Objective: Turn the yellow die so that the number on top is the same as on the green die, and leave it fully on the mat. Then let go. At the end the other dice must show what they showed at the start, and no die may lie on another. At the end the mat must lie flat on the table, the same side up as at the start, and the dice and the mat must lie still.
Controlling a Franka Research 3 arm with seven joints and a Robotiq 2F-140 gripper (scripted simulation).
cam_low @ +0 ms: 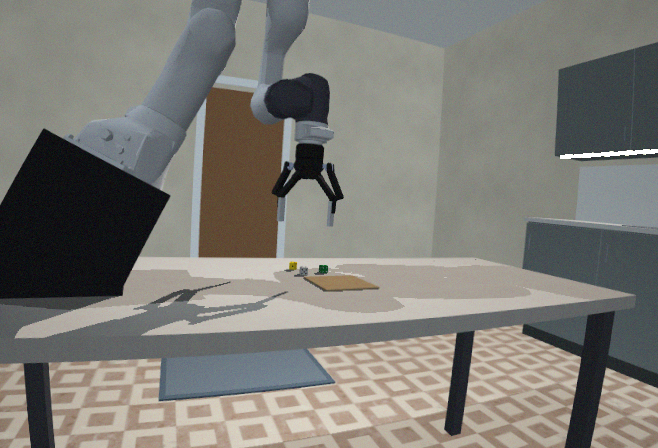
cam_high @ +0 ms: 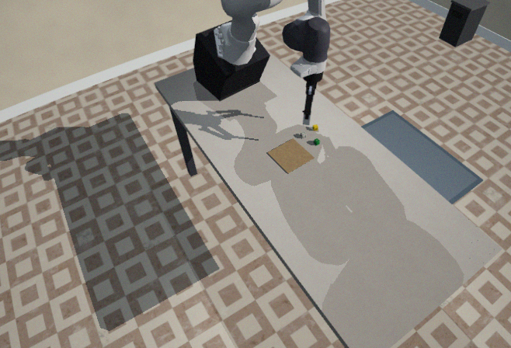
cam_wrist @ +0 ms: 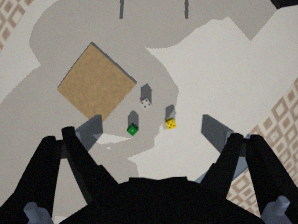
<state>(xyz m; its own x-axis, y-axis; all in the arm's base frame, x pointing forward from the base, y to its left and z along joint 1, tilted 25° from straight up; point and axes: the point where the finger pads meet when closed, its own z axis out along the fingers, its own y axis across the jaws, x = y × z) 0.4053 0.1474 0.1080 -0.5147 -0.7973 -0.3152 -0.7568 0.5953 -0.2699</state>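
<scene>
Progress looked close to nil: the table (cam_high: 408, 229) carried everything in its untouched layout, and the work was all ahead. The tan mat (cam_high: 290, 154) lay flat with no die on it. High above the dice hung the gripper (cam_low: 306, 213), jaws spread wide and holding nothing. In the top view the green die (cam_high: 316, 141) sat just off the mat's corner at about two o'clock, the white die (cam_high: 303, 134) at about twelve o'clock from the mat, and the yellow die (cam_high: 315, 127) beyond them at one o'clock, on bare table. Pips were too small to read. Descent, grasp, reorientation, placement on the mat and release all remained, in my judgement.
</scene>
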